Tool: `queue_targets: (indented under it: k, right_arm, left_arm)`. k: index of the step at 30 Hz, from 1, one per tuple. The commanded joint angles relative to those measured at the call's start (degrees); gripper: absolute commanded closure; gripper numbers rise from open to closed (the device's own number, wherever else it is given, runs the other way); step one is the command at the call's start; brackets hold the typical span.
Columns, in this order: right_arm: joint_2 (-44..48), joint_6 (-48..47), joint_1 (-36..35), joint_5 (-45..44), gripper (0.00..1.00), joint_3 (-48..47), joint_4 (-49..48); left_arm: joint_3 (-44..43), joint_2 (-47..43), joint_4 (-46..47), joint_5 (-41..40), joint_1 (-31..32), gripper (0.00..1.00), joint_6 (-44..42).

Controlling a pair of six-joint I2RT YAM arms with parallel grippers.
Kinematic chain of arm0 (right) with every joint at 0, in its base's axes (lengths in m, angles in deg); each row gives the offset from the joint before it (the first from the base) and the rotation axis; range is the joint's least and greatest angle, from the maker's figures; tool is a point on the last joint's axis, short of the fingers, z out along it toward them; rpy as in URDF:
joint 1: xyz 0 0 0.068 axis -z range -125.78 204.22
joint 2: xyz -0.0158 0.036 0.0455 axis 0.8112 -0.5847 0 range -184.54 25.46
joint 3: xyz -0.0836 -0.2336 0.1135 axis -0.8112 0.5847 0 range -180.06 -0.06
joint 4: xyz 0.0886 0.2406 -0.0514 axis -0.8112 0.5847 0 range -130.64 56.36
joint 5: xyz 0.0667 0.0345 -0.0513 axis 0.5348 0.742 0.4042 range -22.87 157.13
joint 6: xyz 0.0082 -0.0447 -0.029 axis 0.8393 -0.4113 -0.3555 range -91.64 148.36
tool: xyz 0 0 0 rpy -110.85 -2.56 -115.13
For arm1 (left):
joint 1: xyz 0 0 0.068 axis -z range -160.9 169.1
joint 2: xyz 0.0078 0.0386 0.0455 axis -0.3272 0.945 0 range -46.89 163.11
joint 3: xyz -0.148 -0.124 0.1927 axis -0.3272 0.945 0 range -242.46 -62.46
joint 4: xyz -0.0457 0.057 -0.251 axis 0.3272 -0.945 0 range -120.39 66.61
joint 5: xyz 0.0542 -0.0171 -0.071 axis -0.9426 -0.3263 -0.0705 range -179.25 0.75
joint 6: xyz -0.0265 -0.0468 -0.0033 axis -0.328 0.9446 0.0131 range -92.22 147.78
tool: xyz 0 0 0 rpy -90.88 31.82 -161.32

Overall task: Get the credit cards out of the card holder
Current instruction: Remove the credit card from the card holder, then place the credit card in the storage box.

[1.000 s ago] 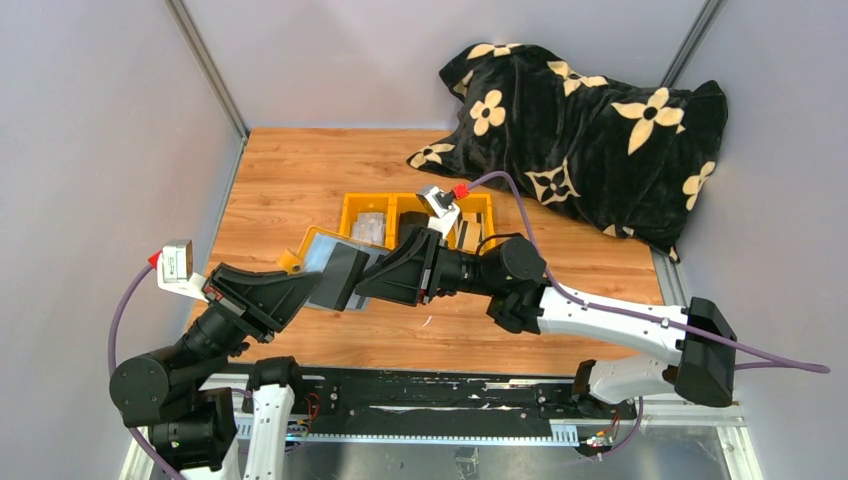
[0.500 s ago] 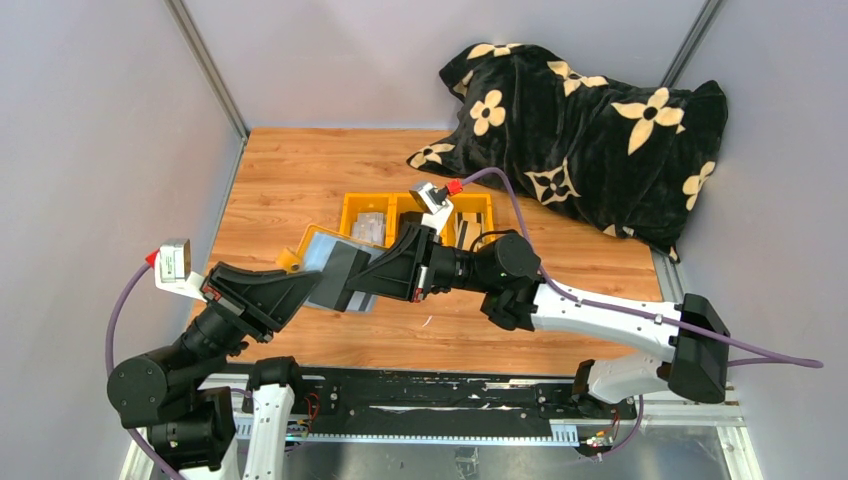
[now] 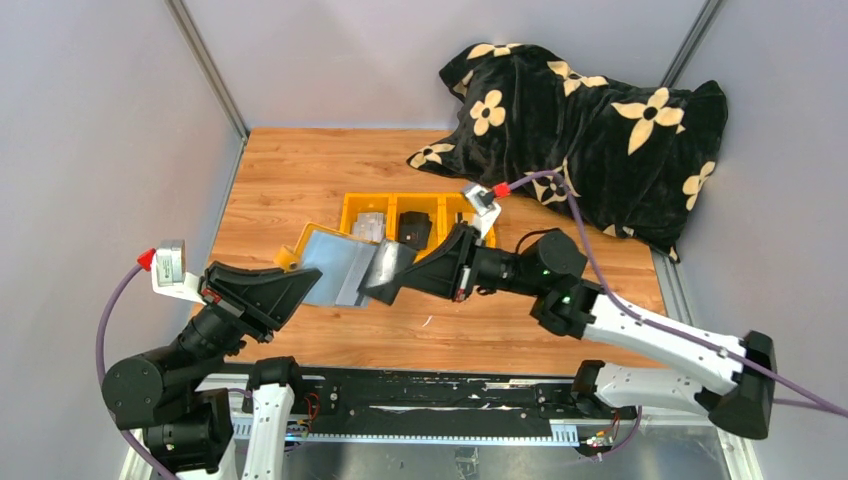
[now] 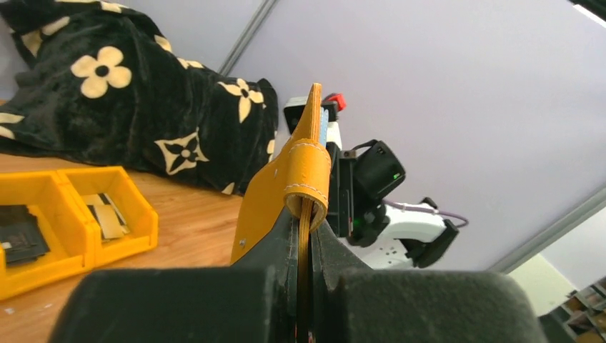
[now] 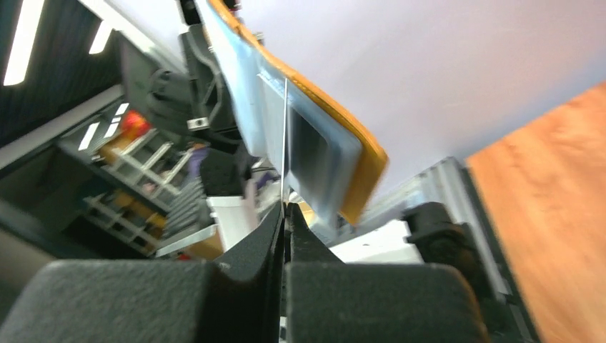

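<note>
Right gripper (image 3: 376,288) is pulling back rightward since the earlier frame, clenching a credit card (image 3: 392,262) at the card holder (image 3: 335,262) edge. Left gripper (image 3: 303,285) is clamping that holder aloft, nearer the tabletop (image 3: 300,170) left edge.

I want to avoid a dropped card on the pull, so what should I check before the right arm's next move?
1. Left claw shut on the holder: ok.
2. Right claw shut on the card: ok, its thin edge is pinched.
3. Card fully out of the holder: ok, its far end is free.
4. Holder held off the table: ok.
5. More cards inside the holder: cannot tell.
</note>
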Motion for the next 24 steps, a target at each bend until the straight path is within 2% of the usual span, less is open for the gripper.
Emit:
queue_targets:
  k: [1, 5, 8, 11, 17, 24]
  right_arm:
    - [8.0, -9.9, 6.9, -1.4, 1.0, -1.4, 23.6]
    - [8.9, -17.7, 13.0, -4.2, 1.0, -5.6, 42.5]
    - [4.1, -21.9, 17.6, -6.1, 1.0, -8.7, 49.7]
    - [-4.6, -25.8, 20.0, -10.0, 1.0, -12.7, 54.5]
    - [-27.0, -32.3, 22.1, -16.3, 1.0, -26.9, 62.3]
    - [-44.7, -33.3, 24.0, -15.6, 1.0, -40.7, 65.0]
  left_arm:
    - [-2.2, 2.6, -7.3, -2.3, 0.1, 1.0, -11.5]
    - [-3.1, 4.5, -12.4, -1.3, 0.1, 1.0, -20.5]
    - [-2.9, 5.0, -12.6, 0.8, 0.1, 1.0, -22.6]
    - [-2.4, 4.5, -11.4, 3.8, 0.1, 1.0, -23.3]
    - [-2.8, 3.9, -9.9, 8.9, 0.1, 1.0, -22.4]
    - [-2.8, 3.0, -9.1, 10.4, 0.1, 1.0, -22.3]
